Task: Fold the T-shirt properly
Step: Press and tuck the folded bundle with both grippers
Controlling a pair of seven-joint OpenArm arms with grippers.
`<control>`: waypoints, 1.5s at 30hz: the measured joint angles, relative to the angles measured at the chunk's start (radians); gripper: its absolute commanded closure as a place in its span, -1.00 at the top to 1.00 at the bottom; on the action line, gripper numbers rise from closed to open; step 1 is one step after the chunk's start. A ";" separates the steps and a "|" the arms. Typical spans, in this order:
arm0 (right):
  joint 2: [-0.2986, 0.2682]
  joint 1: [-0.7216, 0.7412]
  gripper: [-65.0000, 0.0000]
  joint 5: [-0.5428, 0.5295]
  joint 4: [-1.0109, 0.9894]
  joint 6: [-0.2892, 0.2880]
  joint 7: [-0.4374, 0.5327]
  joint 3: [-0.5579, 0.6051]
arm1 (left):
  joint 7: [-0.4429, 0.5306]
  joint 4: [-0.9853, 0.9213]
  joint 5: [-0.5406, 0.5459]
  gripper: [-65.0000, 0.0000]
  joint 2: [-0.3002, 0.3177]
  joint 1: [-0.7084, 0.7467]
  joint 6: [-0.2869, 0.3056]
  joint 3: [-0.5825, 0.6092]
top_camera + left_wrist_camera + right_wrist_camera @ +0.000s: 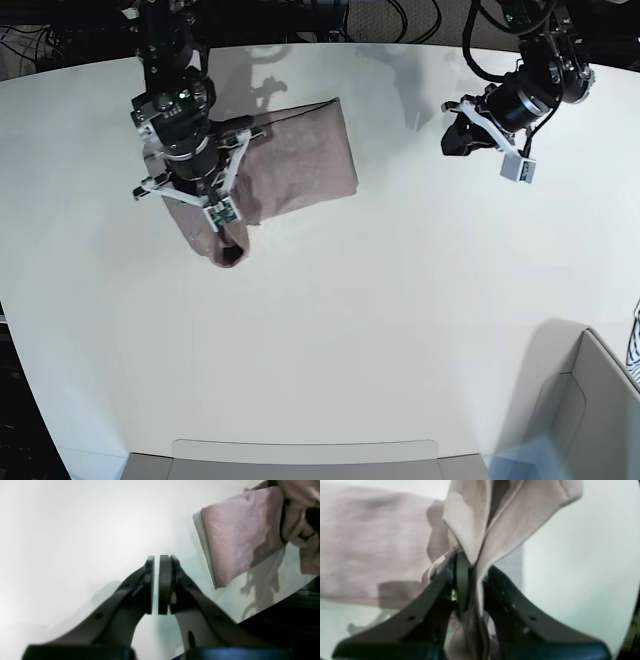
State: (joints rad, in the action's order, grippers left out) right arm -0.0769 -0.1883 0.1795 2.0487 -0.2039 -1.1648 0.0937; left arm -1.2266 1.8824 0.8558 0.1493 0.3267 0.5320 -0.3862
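A broad white table with a smooth matte top and rounded corners [330, 330] carries everything here. Lying on it toward its far left part is a dusty mauve-pink cotton T-shirt [300, 165], only partly folded, flat on the surface for most of its area, with its near-left end bunched and raised off the tabletop. Soft grey shadows fall across the table's far edge.
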 measured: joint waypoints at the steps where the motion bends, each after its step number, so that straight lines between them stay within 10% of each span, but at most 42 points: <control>1: 0.006 0.000 -1.00 0.013 0.000 0.000 0.008 0.024 | 0.000 -0.012 0.003 -0.85 0.000 0.000 0.000 0.001; 16: 0.099 0.031 -1.00 0.253 -0.179 0.003 0.010 0.356 | 0.000 -0.106 0.002 -0.85 0.000 -0.011 0.000 0.006; 23: 0.101 0.036 -0.09 0.250 -0.178 0.003 0.019 0.470 | 0.001 -0.106 0.003 -0.85 0.000 -0.011 0.000 0.007; 31: 0.100 0.056 0.05 0.246 -0.172 0.002 0.053 0.529 | 0.002 -0.106 0.002 -0.85 0.000 -0.011 -0.001 0.006; 37: 0.097 0.079 0.05 0.238 -0.037 -0.001 0.116 0.382 | 0.010 -0.103 0.002 -0.86 0.000 -0.011 -0.001 0.004; 45: -0.032 0.114 -0.21 -0.092 -0.021 -0.003 0.108 -0.054 | 0.051 0.055 0.000 -1.00 0.003 -0.011 -0.002 0.058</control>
State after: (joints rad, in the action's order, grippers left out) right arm -0.1085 -0.0746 0.0875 2.0274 -0.2070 -1.0569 0.0395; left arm -1.1755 1.9373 0.8558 0.1524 0.3153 0.5297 -0.3279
